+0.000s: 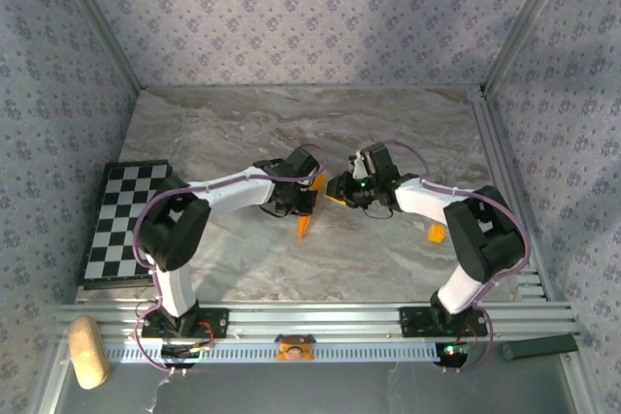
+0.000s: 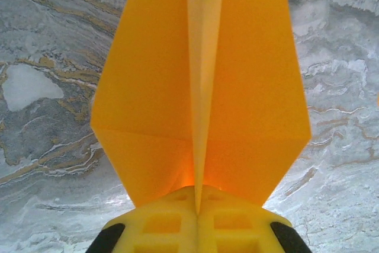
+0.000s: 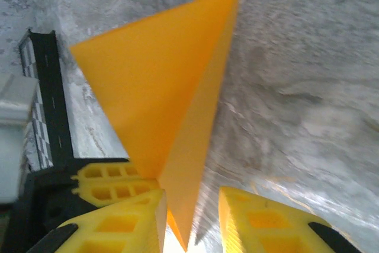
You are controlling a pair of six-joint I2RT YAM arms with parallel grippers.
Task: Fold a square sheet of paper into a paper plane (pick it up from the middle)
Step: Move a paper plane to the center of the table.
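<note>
At mid-table point(image 1: 291, 133) the two grippers meet, nearly nose to nose. The left gripper point(image 2: 198, 208) is pressed shut on the plane point(image 2: 201, 105), pinching its central ridge, with a wing spreading to either side. From above, one sharp orange tip pokes out below that gripper toward the near edge. Whether the plane touches the marble I cannot tell.

The right gripper point(image 3: 190, 217) stands with its jaws apart. A corner of the plane hangs in the gap, close to one finger point(image 3: 118, 223) and clear of the other.

Bare marble lies open on the far side and to both sides of the grippers. Patterned walls close off three sides. Rails point(image 1: 320, 317) run along the near edge and up the right edge.

A board point(image 1: 121, 220) lies at the left edge, well apart from the grippers. An orange bit point(image 1: 437, 232) sits just beside the right arm. A tan block point(image 1: 87, 351) lies beyond the rails at the near-left corner.
</note>
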